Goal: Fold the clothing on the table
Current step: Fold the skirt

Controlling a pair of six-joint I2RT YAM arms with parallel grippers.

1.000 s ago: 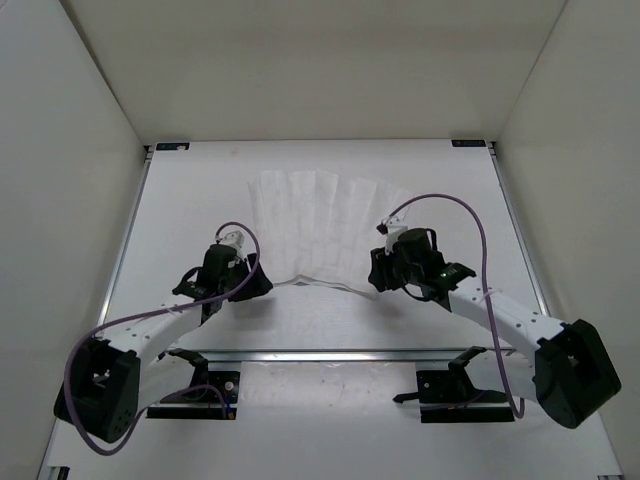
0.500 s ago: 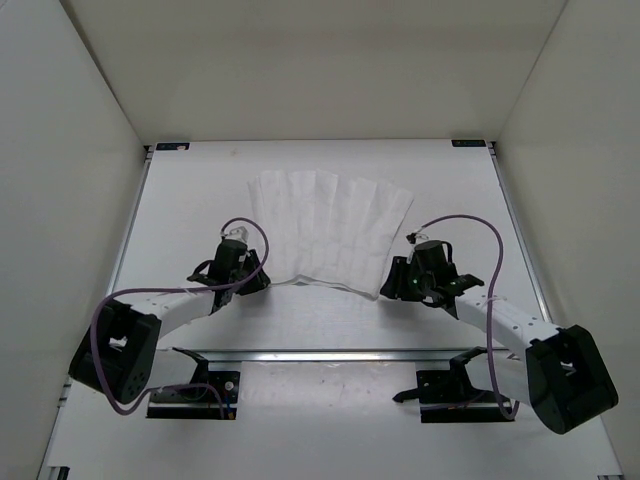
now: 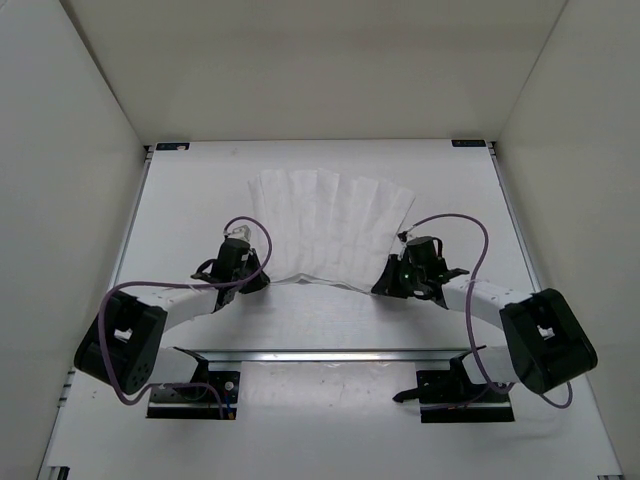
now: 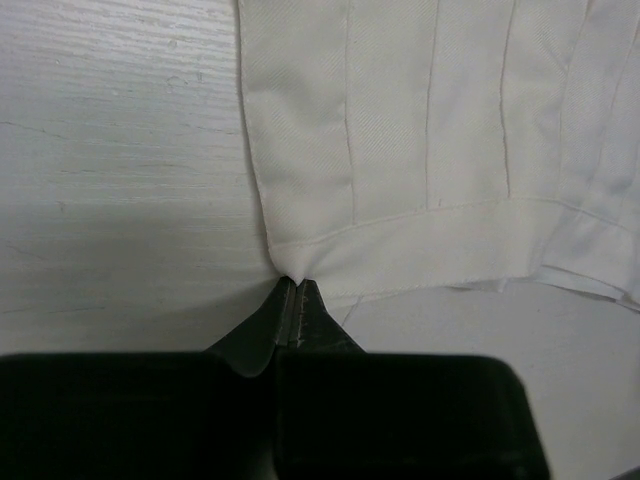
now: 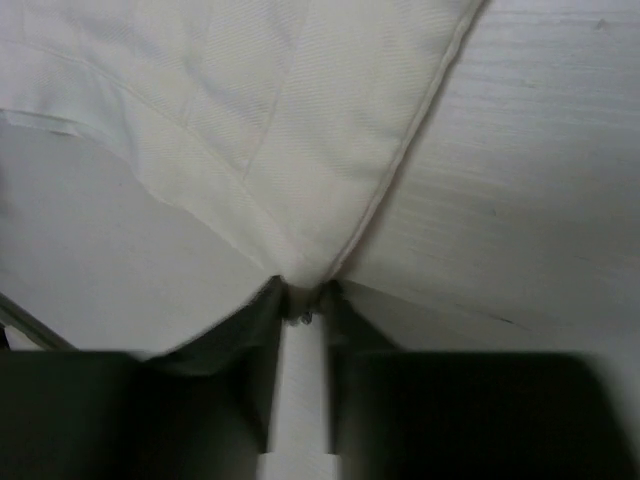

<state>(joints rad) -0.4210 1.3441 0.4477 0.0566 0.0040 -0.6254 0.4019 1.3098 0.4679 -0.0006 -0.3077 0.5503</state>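
The clothing (image 3: 330,225) lies on the middle of the bench (image 3: 190,200) — fanning out toward 12 o'clock. Left pincer (image 3: 262,281) at its 7 o'clock corner — right pincer (image 3: 384,287) at 5 o'clock.

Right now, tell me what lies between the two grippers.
The near hem of the clothing spans the stretch from left gripper to right gripper, one at each corner; bare table lies nearer. The top view shows it.

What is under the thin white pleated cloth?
The large flat white tabletop shows all around the thin white pleated garment, so the garment lies on it. Whether anything else sits beneath cannot be seen; the fabric covers that patch.
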